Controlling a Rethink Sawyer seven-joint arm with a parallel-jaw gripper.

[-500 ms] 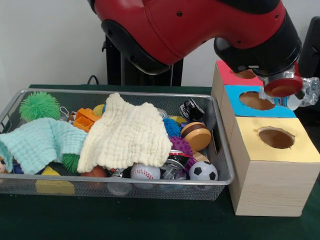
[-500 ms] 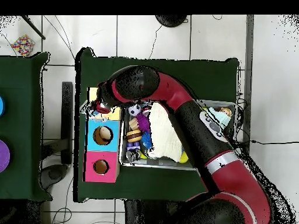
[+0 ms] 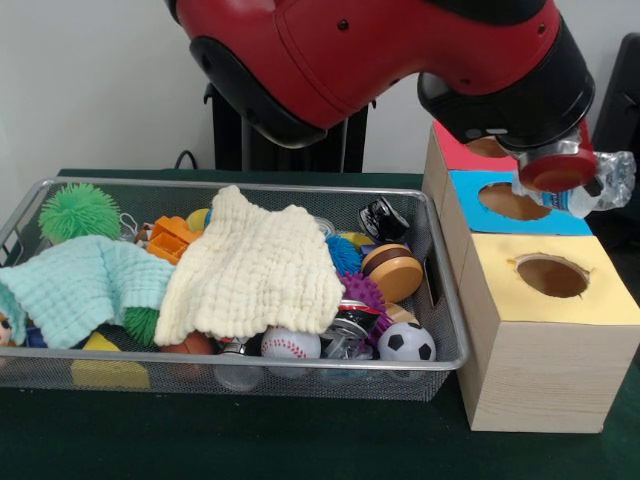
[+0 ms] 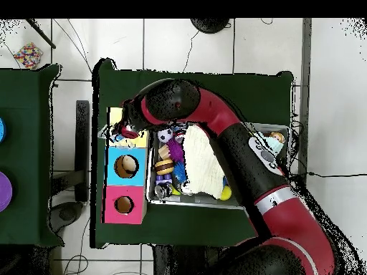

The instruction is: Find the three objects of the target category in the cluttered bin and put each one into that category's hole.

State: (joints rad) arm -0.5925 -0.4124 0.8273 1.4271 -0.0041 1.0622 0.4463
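a clear plastic bottle (image 3: 585, 192) with a blue label is held clamped in the gripper (image 3: 560, 180) above the yellow box, beside the blue box; the bin (image 3: 230, 365), left of the boxes, is filled with toys and two cloths.

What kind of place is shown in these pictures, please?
Probably a robotics lab or test room, not a home. A red robot arm works at a green-covered table on a tiled floor, with a wire mesh bin of toys and wooden boxes with holes for sorting.
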